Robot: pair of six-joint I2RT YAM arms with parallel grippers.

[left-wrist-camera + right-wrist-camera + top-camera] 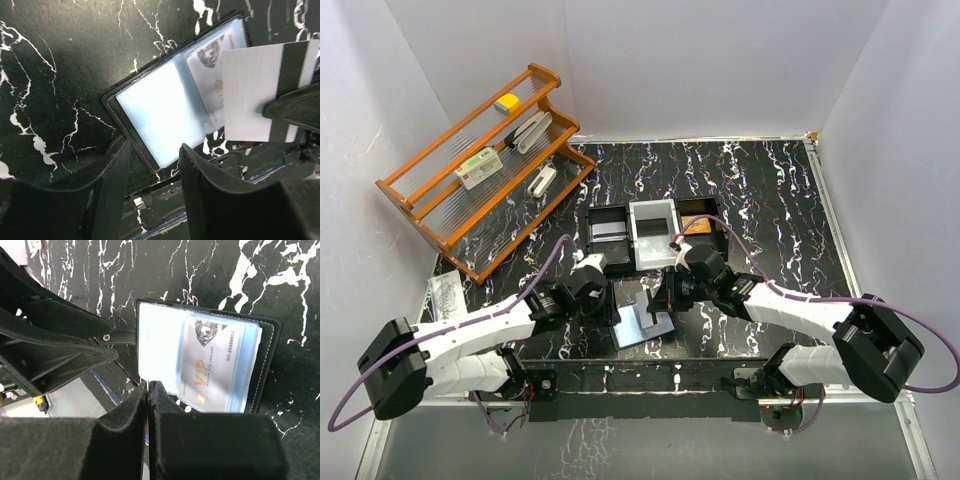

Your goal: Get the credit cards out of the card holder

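Left wrist view: card holder (pixel 150 107) lies open on the table, centre frame, blue-grey inside up. Right gripper (pixel 148 386) is clamped on a white card (pixel 250 95) with a dark mag stripe, right side of frame, overlapping the holder's right half. The card appears free of the pockets, so I'd count one card out.

Right wrist view: VIP card (pixel 215 365) sits in the clear right-hand pocket. The other pocket looks empty, but glare makes that unsure.

Left gripper (pixel 152 150) has its fingers apart, straddling the holder's lower corner; can't tell if they touch it.

Top view: holder at lower centre between both grippers, black tray (pixel 591 232) just above.

Judgement: roughly mid-task. Left to do: set the white card down, then pull the VIP card, probably with the holder pinned.
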